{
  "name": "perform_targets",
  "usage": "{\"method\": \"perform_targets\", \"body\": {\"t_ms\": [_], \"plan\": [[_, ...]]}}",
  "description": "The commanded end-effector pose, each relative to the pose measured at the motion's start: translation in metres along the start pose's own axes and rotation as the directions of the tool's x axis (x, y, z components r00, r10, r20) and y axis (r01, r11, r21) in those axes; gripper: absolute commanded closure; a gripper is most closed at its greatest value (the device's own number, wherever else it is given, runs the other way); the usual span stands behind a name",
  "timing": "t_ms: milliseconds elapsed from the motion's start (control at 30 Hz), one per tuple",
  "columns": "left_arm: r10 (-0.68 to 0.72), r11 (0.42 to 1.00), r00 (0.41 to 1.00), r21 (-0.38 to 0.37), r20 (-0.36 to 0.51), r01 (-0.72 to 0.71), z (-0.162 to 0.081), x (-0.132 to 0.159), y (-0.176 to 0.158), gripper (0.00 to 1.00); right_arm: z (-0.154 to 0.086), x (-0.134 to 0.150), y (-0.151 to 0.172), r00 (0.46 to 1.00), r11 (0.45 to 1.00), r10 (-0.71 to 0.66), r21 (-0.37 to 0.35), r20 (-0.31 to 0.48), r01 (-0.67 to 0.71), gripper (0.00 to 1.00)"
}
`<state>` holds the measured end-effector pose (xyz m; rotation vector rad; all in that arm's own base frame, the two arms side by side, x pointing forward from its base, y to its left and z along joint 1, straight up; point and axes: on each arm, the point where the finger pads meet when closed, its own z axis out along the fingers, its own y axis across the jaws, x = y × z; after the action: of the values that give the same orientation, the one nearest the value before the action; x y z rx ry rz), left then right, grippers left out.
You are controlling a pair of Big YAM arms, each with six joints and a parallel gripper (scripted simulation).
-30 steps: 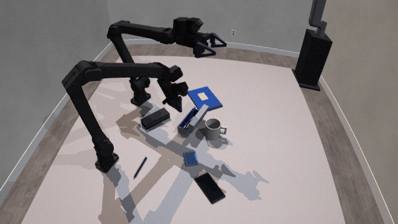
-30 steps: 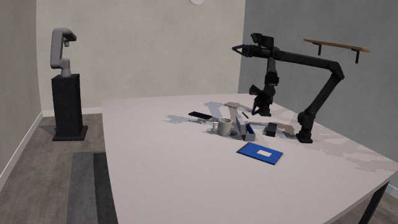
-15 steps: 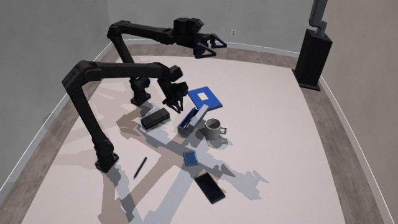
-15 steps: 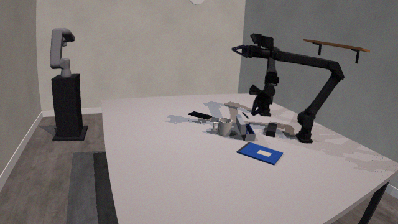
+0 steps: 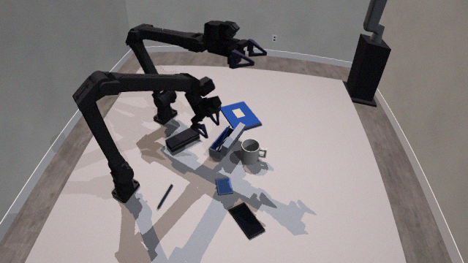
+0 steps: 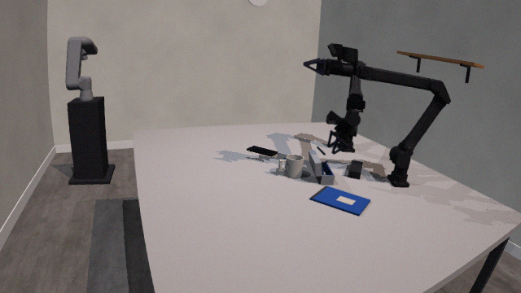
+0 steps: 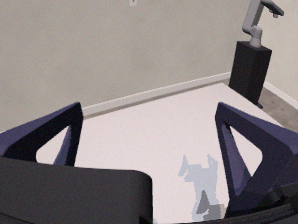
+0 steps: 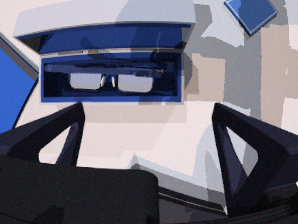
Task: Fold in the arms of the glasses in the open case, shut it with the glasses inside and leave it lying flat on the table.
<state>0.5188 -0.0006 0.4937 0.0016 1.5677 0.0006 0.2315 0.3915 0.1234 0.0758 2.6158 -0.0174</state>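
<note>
Grey, blue-lined oblong case [image 5: 218, 153] [image 6: 326, 179] [image 8: 112, 101] stands open on the table, clear-lensed glasses [image 8: 135, 83] inside, temples apparently folded; closing appears next, requiring black right gripper [image 5: 208, 124] [image 6: 331, 149] [image 8: 148, 109], spread nearly fully and empty, like black left gripper [image 5: 259, 59] [image 6: 304, 63] [image 7: 149, 109], to swing the lid [image 5: 234, 138] [image 6: 315, 163] [image 8: 107, 17] over.

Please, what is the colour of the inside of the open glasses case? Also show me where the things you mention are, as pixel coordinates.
The open glasses case [image 5: 218, 155] [image 6: 327, 179] [image 8: 111, 101] is blue inside, seen best in the right wrist view.
</note>
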Motion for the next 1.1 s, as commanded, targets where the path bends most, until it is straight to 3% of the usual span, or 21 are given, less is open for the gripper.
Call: {"method": "perform_targets", "body": {"t_ms": [0,100,233,667,733,800,1067], "plan": [[-0.011,1.000,1.000,-0.010,0.020,0.011,0.006,-0.019,0.005,0.00,0.013,0.000,0.001,1.000,1.000,-0.015,0.009,-0.007,0.015,0.04],[-0.011,1.000,1.000,-0.010,0.020,0.011,0.006,-0.019,0.004,0.00,0.014,0.000,0.001,0.999,1.000,-0.031,0.007,-0.011,0.031,0.04],[-0.011,1.000,1.000,-0.010,0.020,0.011,0.006,-0.019,0.004,0.00,-0.001,-0.012,-0.001,0.996,0.995,-0.087,-0.055,-0.014,0.087,0.04],[-0.011,1.000,1.000,-0.010,0.020,0.011,0.006,-0.019,0.004,0.00,0.017,-0.010,-0.011,0.955,0.951,-0.285,-0.151,-0.078,0.271,0.04],[-0.011,1.000,1.000,-0.010,0.020,0.011,0.006,-0.019,0.004,0.00,0.034,0.000,-0.012,0.938,0.938,-0.329,-0.148,-0.108,0.312,0.04],[-0.011,1.000,1.000,-0.010,0.020,0.011,0.006,-0.019,0.004,0.00,0.023,-0.008,-0.013,0.933,0.926,-0.348,-0.191,-0.089,0.327,0.04],[-0.011,1.000,1.000,-0.010,0.020,0.011,0.006,-0.019,0.004,0.00,0.034,-0.008,-0.021,0.879,0.859,-0.469,-0.278,-0.088,0.431,0.04]]}}
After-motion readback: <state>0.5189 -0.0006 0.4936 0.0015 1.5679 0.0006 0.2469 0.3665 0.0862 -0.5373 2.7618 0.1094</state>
